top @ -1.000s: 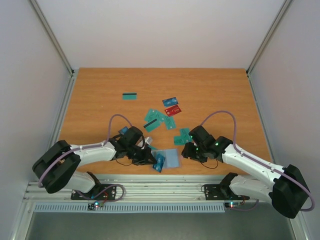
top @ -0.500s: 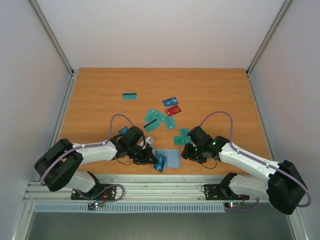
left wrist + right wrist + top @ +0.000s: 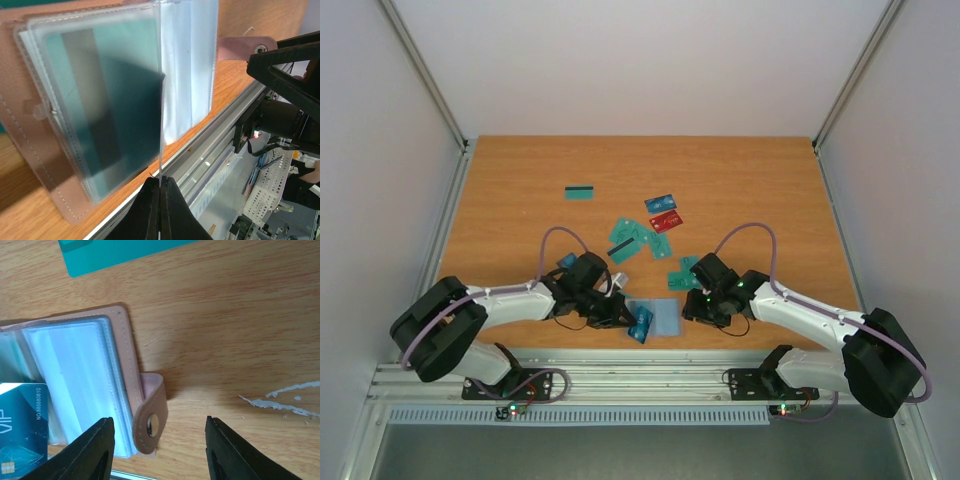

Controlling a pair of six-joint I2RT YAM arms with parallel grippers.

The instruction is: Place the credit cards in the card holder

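The card holder [image 3: 666, 318] lies open near the table's front edge, tan leather with clear sleeves [image 3: 75, 375] and a snap strap [image 3: 151, 423]. My left gripper [image 3: 626, 316] is shut on a blue card [image 3: 640, 325], held on edge over the holder's left half; in the left wrist view the card [image 3: 161, 125] shows edge-on between the closed fingers [image 3: 161, 186]. A teal card [image 3: 110, 100] sits in a sleeve. My right gripper [image 3: 694, 306] is open and empty, its jaws either side of the strap [image 3: 157, 450]. More credit cards lie loose mid-table, among them a red one [image 3: 666, 221].
A dark-striped card [image 3: 579, 192] lies apart at the back left. A blue card [image 3: 660, 204] and teal cards [image 3: 628, 240] are scattered behind the holder; one teal card [image 3: 684, 272] lies just behind my right gripper. The table's front edge and metal rail [image 3: 215, 165] are close.
My right gripper has come down at the holder's strap side. My left gripper has kept hold of the blue card and barely moved.
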